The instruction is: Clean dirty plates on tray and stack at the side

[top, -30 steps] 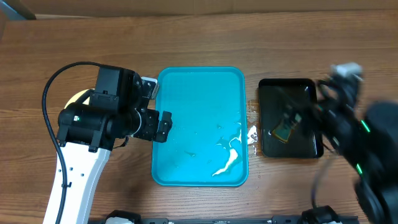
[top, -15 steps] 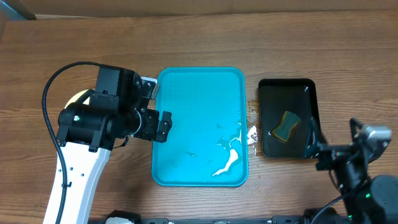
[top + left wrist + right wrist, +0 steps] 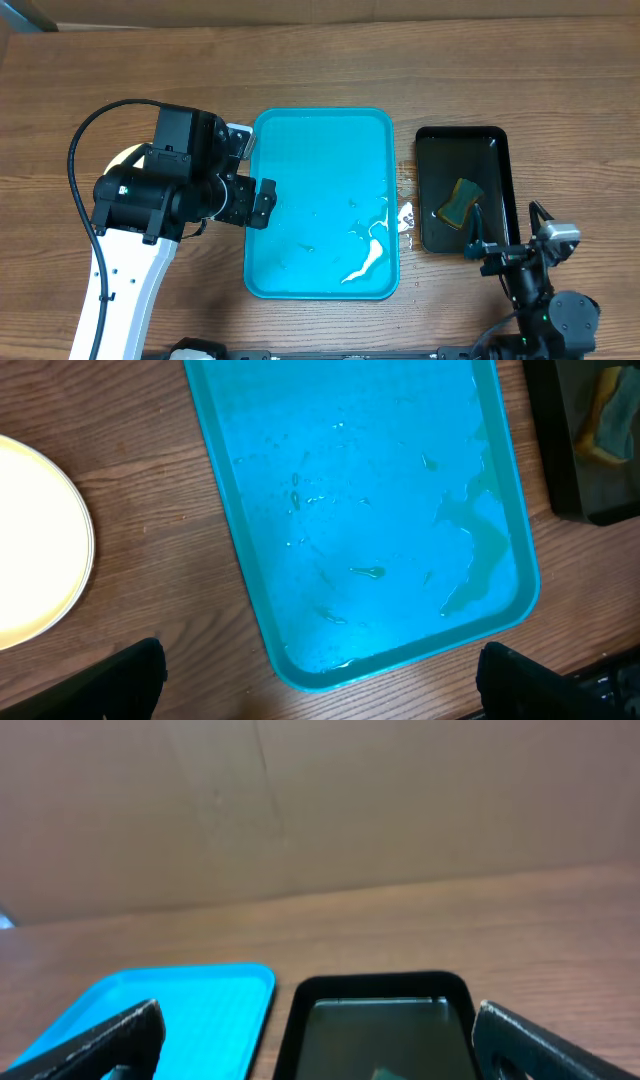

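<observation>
Left wrist view: left gripper gapes empty over the wet turquoise tray, a plate beside it; right gripper likewise spread.

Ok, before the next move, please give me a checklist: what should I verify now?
1. The plate lies left of the tray, off it: ok.
2. How many are stacked there: cannot tell.
3. The tray holds no dishes: ok.
4. The tray is dry: not ok, water lies near its right edge.
5. The sponge rests in the black tray: ok.
6. The left end effector and the right end effector are open and empty: ok.
</observation>
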You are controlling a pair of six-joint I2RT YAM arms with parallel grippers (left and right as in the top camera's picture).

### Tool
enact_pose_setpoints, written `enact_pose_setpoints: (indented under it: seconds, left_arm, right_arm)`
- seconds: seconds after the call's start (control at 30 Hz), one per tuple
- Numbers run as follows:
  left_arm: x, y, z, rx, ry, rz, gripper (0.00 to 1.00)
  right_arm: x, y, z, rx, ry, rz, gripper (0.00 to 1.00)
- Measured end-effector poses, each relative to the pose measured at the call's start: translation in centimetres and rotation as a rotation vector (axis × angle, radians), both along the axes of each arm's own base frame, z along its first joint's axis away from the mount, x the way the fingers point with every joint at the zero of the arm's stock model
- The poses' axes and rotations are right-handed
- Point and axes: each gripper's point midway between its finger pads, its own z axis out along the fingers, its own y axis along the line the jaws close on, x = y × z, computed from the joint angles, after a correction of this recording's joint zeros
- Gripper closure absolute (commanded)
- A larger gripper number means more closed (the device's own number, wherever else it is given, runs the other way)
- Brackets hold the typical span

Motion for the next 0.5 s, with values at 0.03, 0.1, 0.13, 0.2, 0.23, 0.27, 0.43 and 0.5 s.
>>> enact_pose_setpoints:
  seconds: [0.03, 0.1, 0.13, 0.2, 0.23, 0.27, 0.43, 0.5]
  left_arm:
    - [0.0, 0.0, 0.0, 0.0, 0.0, 0.0, 0.0]
    - [0.0, 0.0, 0.0, 0.0, 0.0, 0.0, 0.0]
    - [0.0, 0.0, 0.0, 0.0, 0.0, 0.0, 0.0]
    - [0.0, 0.0, 0.0, 0.0, 0.0, 0.0, 0.0]
    - [0.0, 0.0, 0.0, 0.0, 0.0, 0.0, 0.0]
    - [0.0, 0.0, 0.0, 0.0, 0.0, 0.0, 0.0]
    - [0.0, 0.0, 0.0, 0.0, 0.0, 0.0, 0.0]
    - [0.0, 0.0, 0.0, 0.0, 0.0, 0.0, 0.0]
  right_arm:
    - [0.3, 0.0, -0.1, 0.002, -0.02, 0.002, 0.0]
    - [0.6, 0.2, -0.1, 0.003, -0.053, 0.008, 0.0]
    - [0.8, 0.3, -0.2, 0.004, -0.069, 0.016, 0.0]
    - [1.1, 0.7, -0.3, 0.006, -0.105, 0.034, 0.0]
    - [1.3, 1.0, -0.8, 0.007, -0.112, 0.043, 0.0]
    - [1.4, 1.2, -1.0, 0.008, -0.133, 0.055, 0.0]
    - [1.6, 1.8, -2.1, 0.008, -0.121, 0.08, 0.0]
    - [1.5, 2.0, -2.2, 0.008, -0.114, 0.087, 0.0]
